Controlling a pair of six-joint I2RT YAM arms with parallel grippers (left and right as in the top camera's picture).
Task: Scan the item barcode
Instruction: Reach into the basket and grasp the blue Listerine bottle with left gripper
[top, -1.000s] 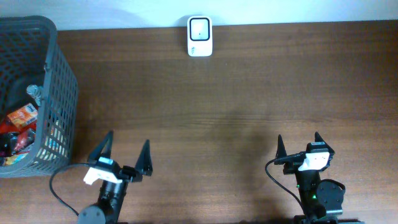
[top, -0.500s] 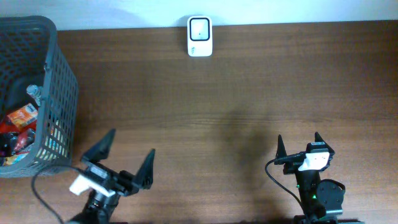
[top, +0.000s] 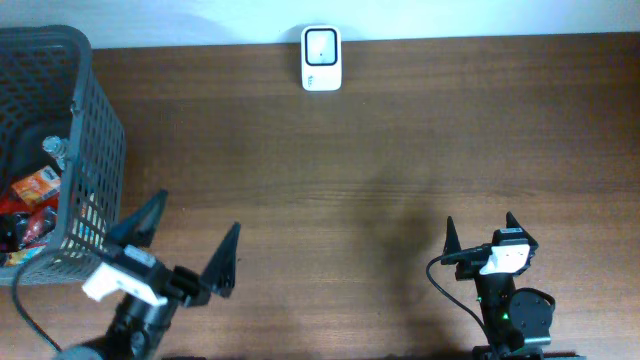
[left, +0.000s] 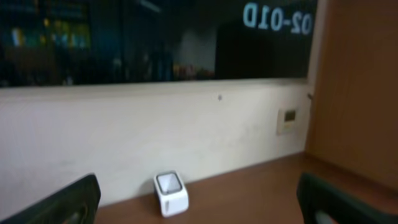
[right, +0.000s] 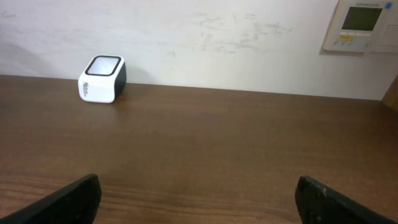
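Note:
Several packaged items lie in the grey basket at the far left, among them an orange packet; no barcode is visible. The white scanner stands at the table's back edge by the wall; it also shows as the scanner in the left wrist view and the scanner in the right wrist view. My left gripper is raised near the basket's front right corner, open and empty. My right gripper rests low at the front right, open with nothing between its fingers.
The brown wooden table runs from the basket to the right edge. A white wall backs the table, with a control panel on it. A dark window fills the top of the left wrist view.
My left arm has risen and swung left toward the basket, its jaws still open. The right arm has not moved.

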